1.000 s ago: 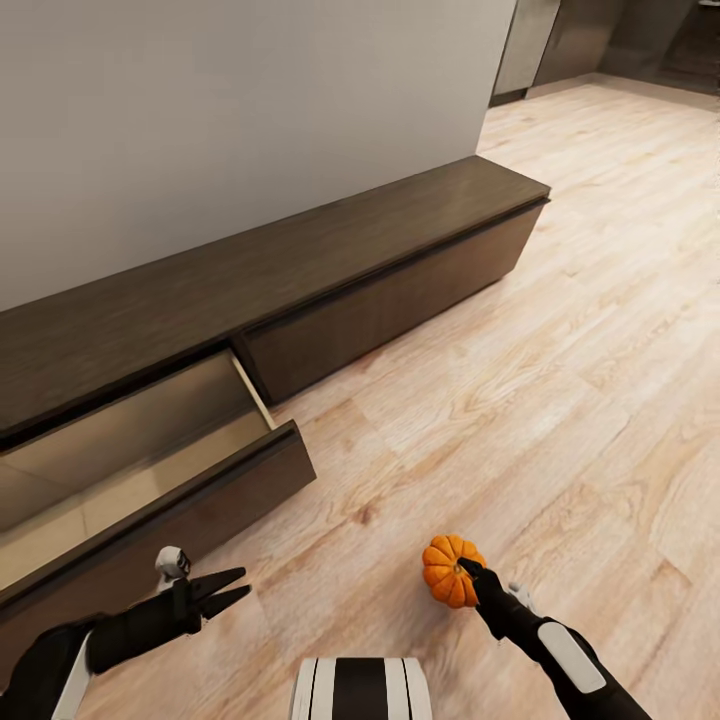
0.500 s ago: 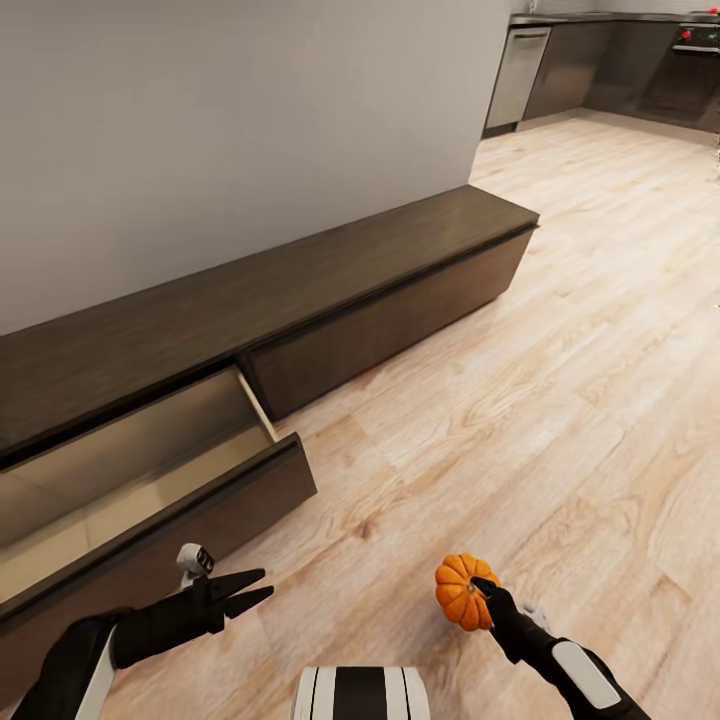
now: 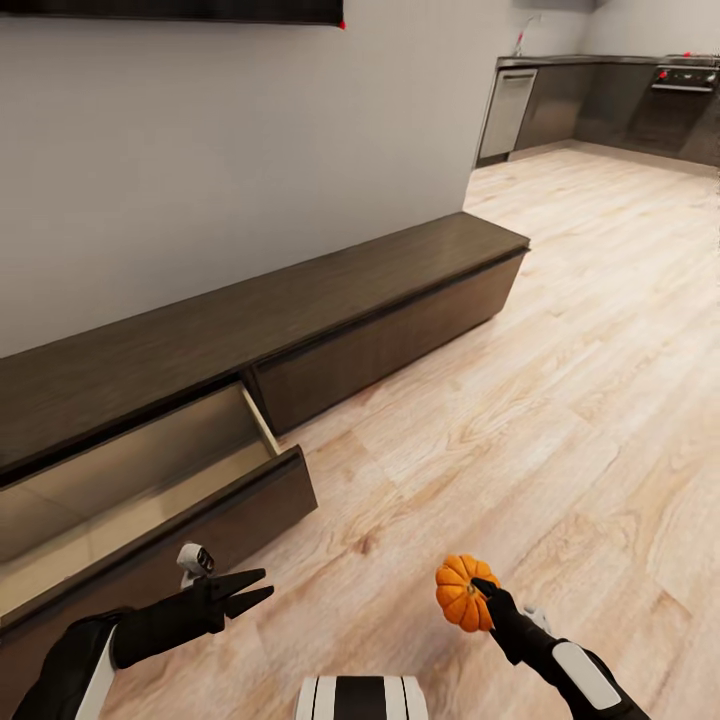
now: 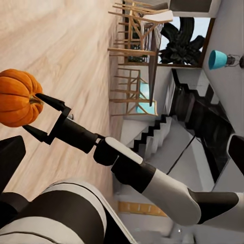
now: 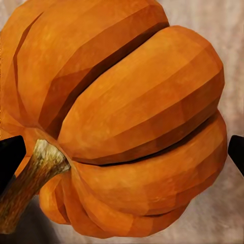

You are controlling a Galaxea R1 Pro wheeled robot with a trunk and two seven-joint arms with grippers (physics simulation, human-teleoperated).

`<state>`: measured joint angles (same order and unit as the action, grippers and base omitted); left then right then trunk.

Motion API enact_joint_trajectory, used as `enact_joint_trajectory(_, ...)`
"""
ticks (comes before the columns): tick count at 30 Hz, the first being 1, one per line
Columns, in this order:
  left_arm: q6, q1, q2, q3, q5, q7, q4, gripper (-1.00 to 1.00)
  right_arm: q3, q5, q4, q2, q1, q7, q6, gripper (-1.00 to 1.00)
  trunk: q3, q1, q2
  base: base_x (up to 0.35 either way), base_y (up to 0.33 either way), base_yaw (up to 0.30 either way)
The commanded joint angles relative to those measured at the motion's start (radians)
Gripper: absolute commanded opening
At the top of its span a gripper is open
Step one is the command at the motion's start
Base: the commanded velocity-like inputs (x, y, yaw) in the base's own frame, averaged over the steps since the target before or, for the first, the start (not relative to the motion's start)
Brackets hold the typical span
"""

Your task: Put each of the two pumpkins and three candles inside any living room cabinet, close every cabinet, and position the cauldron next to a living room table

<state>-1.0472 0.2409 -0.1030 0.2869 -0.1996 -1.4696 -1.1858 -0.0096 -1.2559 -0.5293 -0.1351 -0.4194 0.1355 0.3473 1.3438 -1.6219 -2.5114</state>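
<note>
one pumpkin (image 3: 460, 592) is clamped between the fingers of the right gripper (image 3: 483, 590), held up above the pale wood floor (image 3: 560, 400) at the lower right of the head view. in the right wrist view the bright orange, ribbed body (image 5: 127, 117) sits between the two black fingertips (image 5: 10, 155) at either edge, its brown stem (image 5: 30, 178) pointing toward one finger. the left wrist view catches the same pumpkin (image 4: 18, 96) from the side, with the right gripper's dark fingers (image 4: 51, 101) closed on it and the black and white forearm behind.

the left gripper (image 3: 255, 593) hangs at the lower left of the head view, holding nothing, its two black fingers spread a little into a narrow v with the tips apart. it is just in front of the pulled-out drawer (image 3: 150, 500) of the cabinet (image 3: 330, 310), without touching it.

the cabinet runs long and low along the grey wall (image 3: 250, 150), dark brown wood. its left drawer stands open, showing a pale beige interior; what shows of the inside has nothing in it. the drawer front to the right of it is flush and closed. the pumpkin is well apart from the open drawer, to its right and nearer the robot.

far off at the upper right are dark kitchen cupboards (image 3: 600, 100). the left wrist view also shows wooden chairs (image 4: 132, 46) and a staircase (image 4: 168, 137).
</note>
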Motion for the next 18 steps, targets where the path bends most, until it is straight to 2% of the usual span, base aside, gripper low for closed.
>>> enact_joint_trajectory(1,0.0,0.0,0.0,0.0,0.0,0.0,0.0,1.0,0.0,0.001,-0.001,0.0,0.0,-0.001,0.001,-1.0,-0.004,0.0,0.0,0.0,0.0,0.0)
enact_joint_trajectory(18,0.0,0.0,0.0,0.0,0.0,0.0,0.0,1.0,0.0,0.001,-0.002,0.001,0.0,-0.001,0.001,-1.0,-0.07,0.008,0.004,0.0,0.0,0.0)
